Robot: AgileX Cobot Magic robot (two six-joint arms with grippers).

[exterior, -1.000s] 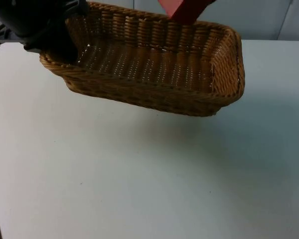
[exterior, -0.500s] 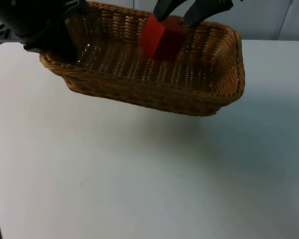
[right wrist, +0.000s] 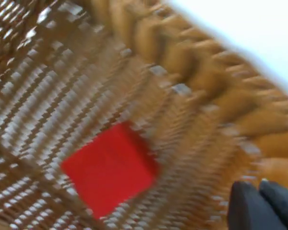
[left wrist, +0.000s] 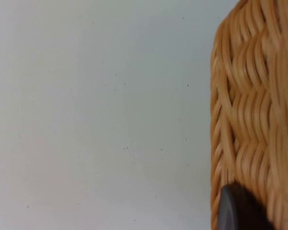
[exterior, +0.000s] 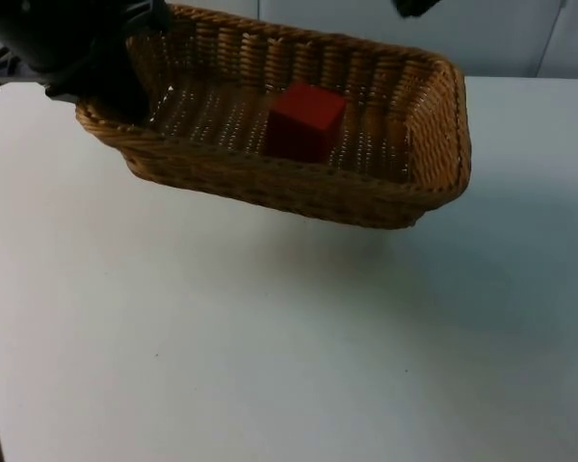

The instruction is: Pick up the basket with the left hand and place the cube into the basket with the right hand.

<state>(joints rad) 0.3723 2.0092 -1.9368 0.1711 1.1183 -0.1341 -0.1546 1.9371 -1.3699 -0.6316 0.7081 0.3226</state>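
Dropped since 0.5 s ago: red cube [exterior: 305, 120], then pinched between the right fingers above the basket [exterior: 299, 178], now lies on the basket floor near the middle, and the right gripper [exterior: 416, 7] has pulled up and away toward the upper edge of the top view, empty; cannot tell how wide its fingers stand. Placement looks done.

Top view: left gripper [exterior: 125, 91] clamped on the basket's left end, holding the basket lifted above the white tabletop [exterior: 270, 337], shadow beneath. Basket is oblong, tan woven wicker with a braided rim, slightly tilted.

Left wrist view: outer wicker wall of the basket [left wrist: 252, 120] just beside a black fingertip [left wrist: 235, 211], tabletop [left wrist: 101, 105] below.

Right wrist view: looks down into the basket [right wrist: 201, 62]; cube [right wrist: 110, 167] shows 1 flat, plain red face, resting on the open weave close to a side wall.
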